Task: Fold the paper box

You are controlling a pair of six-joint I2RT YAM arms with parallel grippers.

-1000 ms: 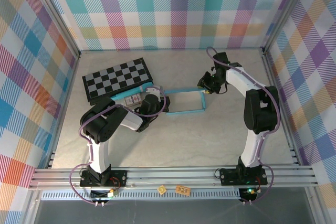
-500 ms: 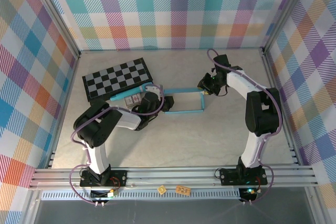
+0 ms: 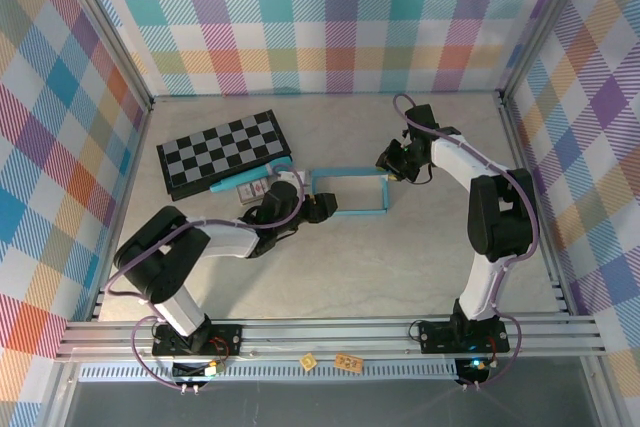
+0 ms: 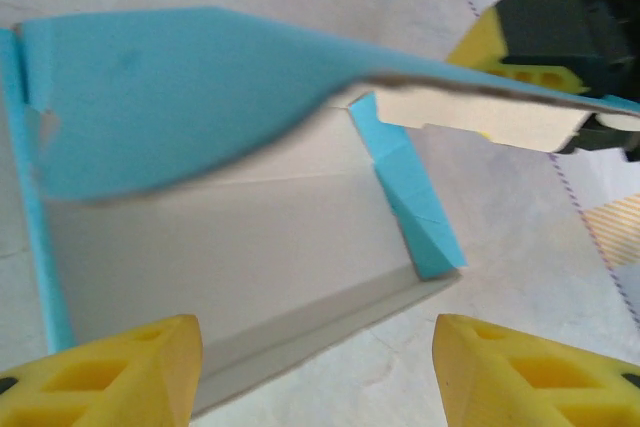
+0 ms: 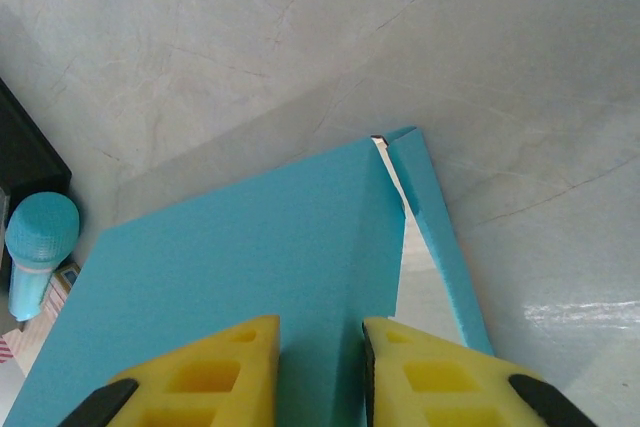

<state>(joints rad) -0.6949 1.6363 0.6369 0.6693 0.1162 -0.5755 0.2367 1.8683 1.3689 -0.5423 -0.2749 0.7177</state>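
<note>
Loosened since before, left claw (image 3: pixel 321 209) stands spread beside the paper box (image 3: pixel 350 195); right claw (image 3: pixel 393 173) pinches its back wall.

**Bright, even light; soft close-ups**

The overhead view is sharp and evenly lit, with only faint, soft shadows. From the left wrist, the thin turquoise cardboard paper box (image 4: pixel 180 97) blurs along its near edges. Glare whitens the pale marbled tabletop (image 5: pixel 585 312) in the right wrist view.
</note>
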